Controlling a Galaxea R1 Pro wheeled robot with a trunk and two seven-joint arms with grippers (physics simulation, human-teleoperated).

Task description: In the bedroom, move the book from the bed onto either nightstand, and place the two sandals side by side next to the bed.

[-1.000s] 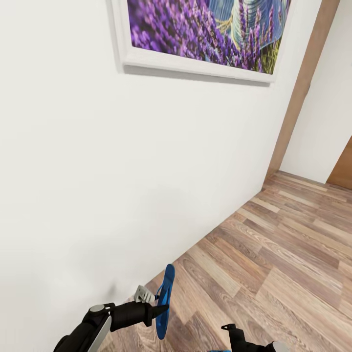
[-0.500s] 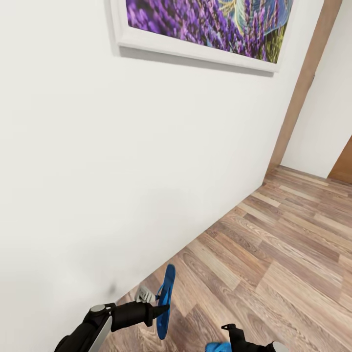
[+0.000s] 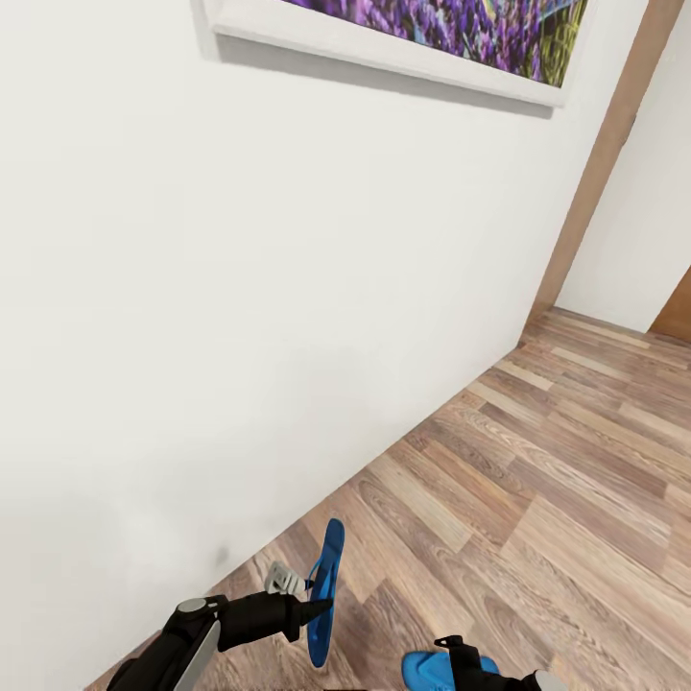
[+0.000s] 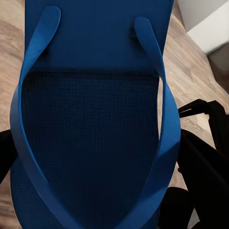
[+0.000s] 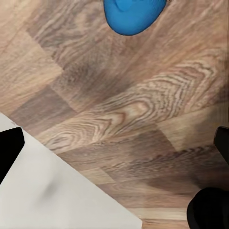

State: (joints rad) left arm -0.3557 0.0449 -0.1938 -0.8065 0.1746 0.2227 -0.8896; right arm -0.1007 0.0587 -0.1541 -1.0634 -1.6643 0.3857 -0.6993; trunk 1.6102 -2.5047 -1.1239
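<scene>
You have no legible text, label, brand, number or sign available. The framed picture (image 3: 461, 43) on the white wall (image 3: 240, 288) shows purple flowers, and the blue sandal (image 4: 95, 119) carries no readable marking.

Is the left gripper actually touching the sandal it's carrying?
Touching. In the head view the left gripper pinches the upright sandal, which hangs clear of the floor.

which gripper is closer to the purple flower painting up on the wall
Left. The left gripper, holding a blue sandal on edge, sits below the painting beside the wall; the right gripper is lower and further out over the floor.
</scene>
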